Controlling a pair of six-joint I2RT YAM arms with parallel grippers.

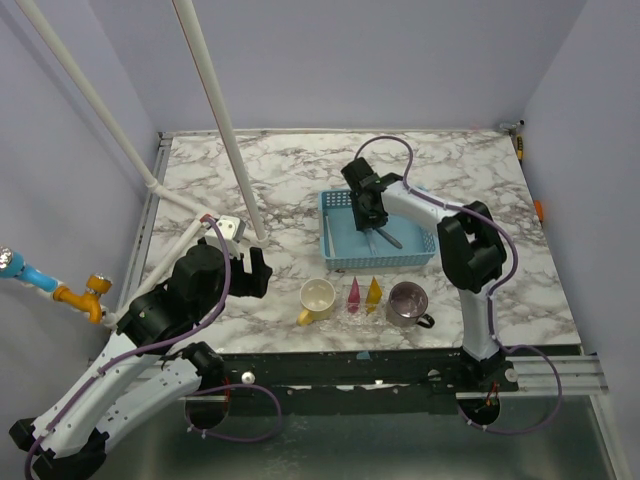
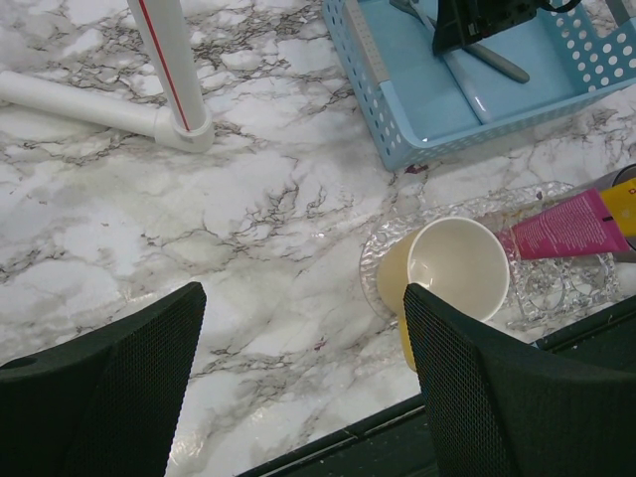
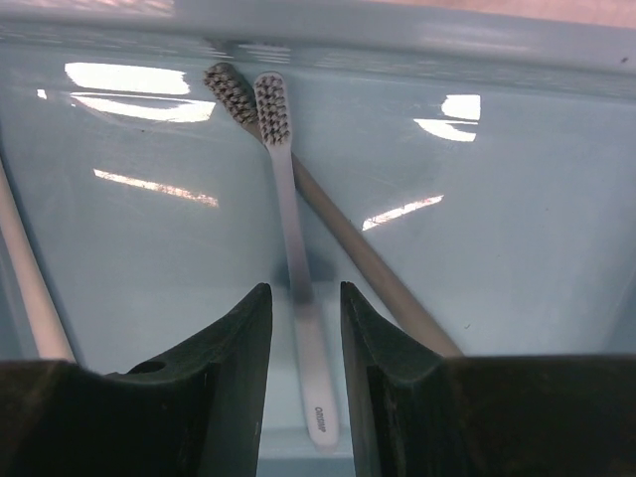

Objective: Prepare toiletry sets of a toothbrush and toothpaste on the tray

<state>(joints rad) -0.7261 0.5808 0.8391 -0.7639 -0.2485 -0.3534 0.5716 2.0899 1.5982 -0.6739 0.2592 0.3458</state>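
Right gripper (image 3: 303,298) straddles the pale blue brush (image 3: 288,199), jaws narrow, unclamped; grey brush (image 3: 368,258) just beside; left gripper (image 2: 303,293) gapes wide, empty; pink tube (image 2: 566,227), yellow tube (image 2: 621,199) on tray (image 2: 556,283) to its right; brushes yet to move.

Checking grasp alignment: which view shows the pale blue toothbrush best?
Right wrist: the pale blue toothbrush lies full length, bristles visible, inside the open right tool. Top external shows it only as a thin stick in the blue basket, partly under the arm. Left wrist shows at most a cropped handle.
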